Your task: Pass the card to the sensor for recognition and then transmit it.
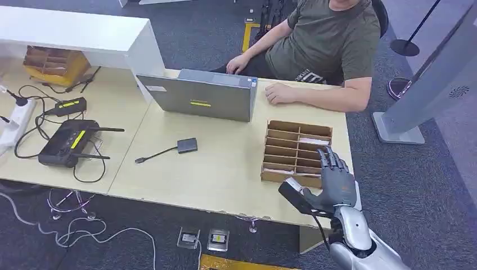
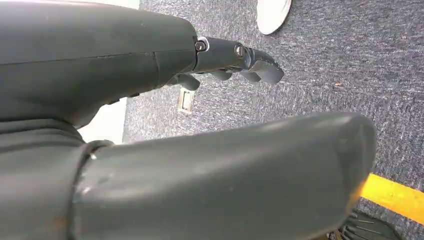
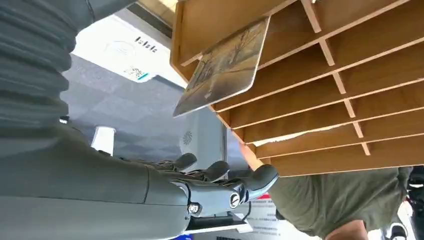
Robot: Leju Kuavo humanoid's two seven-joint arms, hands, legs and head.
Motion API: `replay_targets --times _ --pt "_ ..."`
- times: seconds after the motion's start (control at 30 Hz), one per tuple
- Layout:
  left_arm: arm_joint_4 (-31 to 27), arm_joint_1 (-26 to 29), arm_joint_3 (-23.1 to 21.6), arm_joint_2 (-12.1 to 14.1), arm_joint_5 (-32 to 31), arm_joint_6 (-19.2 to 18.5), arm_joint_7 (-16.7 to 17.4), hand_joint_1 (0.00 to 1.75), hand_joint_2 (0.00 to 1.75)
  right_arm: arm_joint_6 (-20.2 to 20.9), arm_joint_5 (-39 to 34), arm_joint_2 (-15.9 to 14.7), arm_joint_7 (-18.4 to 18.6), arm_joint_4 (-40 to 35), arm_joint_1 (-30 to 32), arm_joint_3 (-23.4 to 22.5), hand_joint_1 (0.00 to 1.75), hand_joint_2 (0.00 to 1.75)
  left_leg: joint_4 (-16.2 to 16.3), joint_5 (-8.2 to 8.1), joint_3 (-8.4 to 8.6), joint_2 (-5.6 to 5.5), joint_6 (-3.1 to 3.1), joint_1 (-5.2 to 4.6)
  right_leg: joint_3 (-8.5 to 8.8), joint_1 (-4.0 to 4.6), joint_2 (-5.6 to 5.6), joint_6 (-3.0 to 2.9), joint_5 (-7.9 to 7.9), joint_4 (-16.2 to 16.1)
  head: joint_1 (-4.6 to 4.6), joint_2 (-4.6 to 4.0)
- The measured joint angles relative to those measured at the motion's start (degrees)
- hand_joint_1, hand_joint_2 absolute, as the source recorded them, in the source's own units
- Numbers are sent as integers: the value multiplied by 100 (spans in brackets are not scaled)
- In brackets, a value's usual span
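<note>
A wooden slotted rack [image 1: 292, 147] stands at the table's right front. In the right wrist view a picture card [image 3: 225, 67] sticks out of one slot of the rack [image 3: 320, 100]. My right hand [image 1: 336, 183] is raised by the rack's near right corner, fingers spread and holding nothing. Its fingers [image 3: 215, 187] lie apart from the card. A small black sensor [image 1: 187, 145] with a short cable lies mid-table, left of the rack. My left hand [image 2: 235, 62] hangs over the carpet, fingers stretched out and holding nothing.
A person [image 1: 326, 45] sits across the table behind a grey laptop [image 1: 202, 95], one forearm resting beyond the rack. Black devices with cables [image 1: 67, 140] and a power strip [image 1: 14, 121] lie at the left. A white stand [image 1: 427, 84] rises to the right.
</note>
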Motion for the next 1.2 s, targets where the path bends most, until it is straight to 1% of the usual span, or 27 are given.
replay_targets --times 0.23,0.27,0.3,1.2 --pt "0 0 0 0 2 0 2 0 0 -2 28 2 11 87 0 2 0 175 0 0 0 0 0 0 0 0 0 0 0 0 0 0" --pt "0 0 0 0 2 2 0 0 0 -2 28 4 11 98 0 2 30 175 0 0 0 0 0 0 0 0 0 0 0 0 0 0" --pt "0 0 0 0 4 2 0 0 0 -2 28 7 9 111 0 2 175 175 0 0 0 0 0 0 0 0 0 0 0 0 0 0" --pt "0 0 0 0 15 0 2 0 0 -44 -94 15 -181 153 53 4 175 175 0 0 0 0 0 0 0 0 0 0 0 0 0 0"
